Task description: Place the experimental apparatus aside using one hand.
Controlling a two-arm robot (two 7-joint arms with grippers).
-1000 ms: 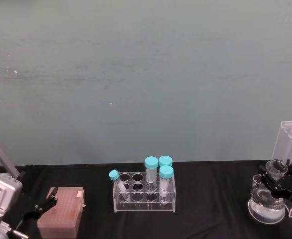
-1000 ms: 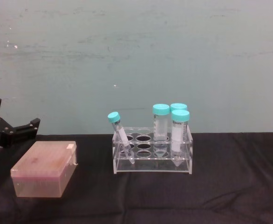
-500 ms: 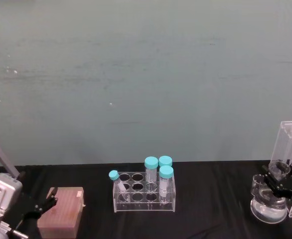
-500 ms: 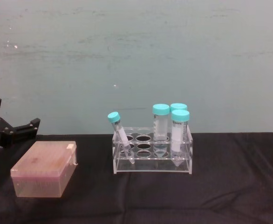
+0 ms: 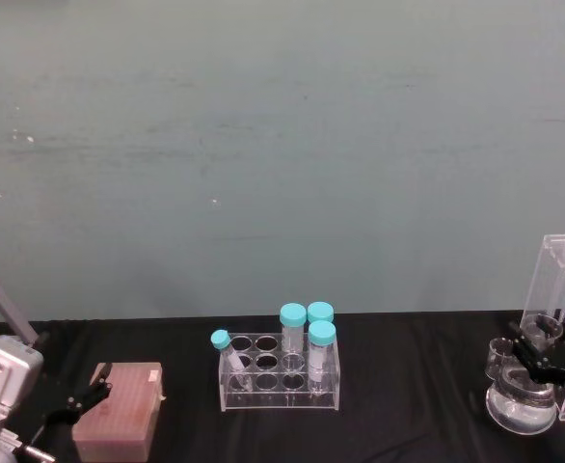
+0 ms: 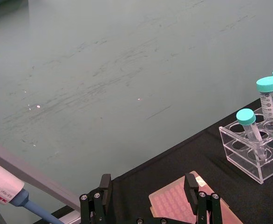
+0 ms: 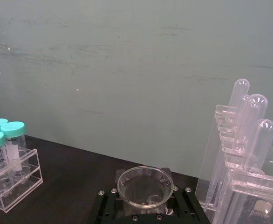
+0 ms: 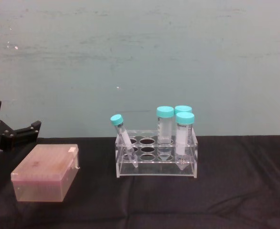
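So my right end effector (image 5: 538,365) is way over at the right edge of the desk (image 5: 408,386), closed around the neck of the conical flask (image 5: 522,403). In the wrist view the flask's round mouth (image 7: 144,185) sits right between my black fingers (image 7: 106,203), so I'd say the grip is centred. The small beaker (image 5: 500,358) is just beside it on the left, and the tall acrylic rack of glass tubes (image 5: 564,285) stands right behind, close enough that I need to mind it.

My take on doing this bit well: the flask looks like it's low and nearly on the cloth, so ease it straight down, let the base sit flat, then open only a little and back out without swinging toward the tube rack. Glass on glass is the thing to avoid here.

My left end effector (image 6: 150,205) is parked over the pink tip box (image 8: 44,172) with fingers spread wide and nothing in them. The rack of blue-capped tubes (image 8: 156,152) sits mid-desk, well apart from all this.
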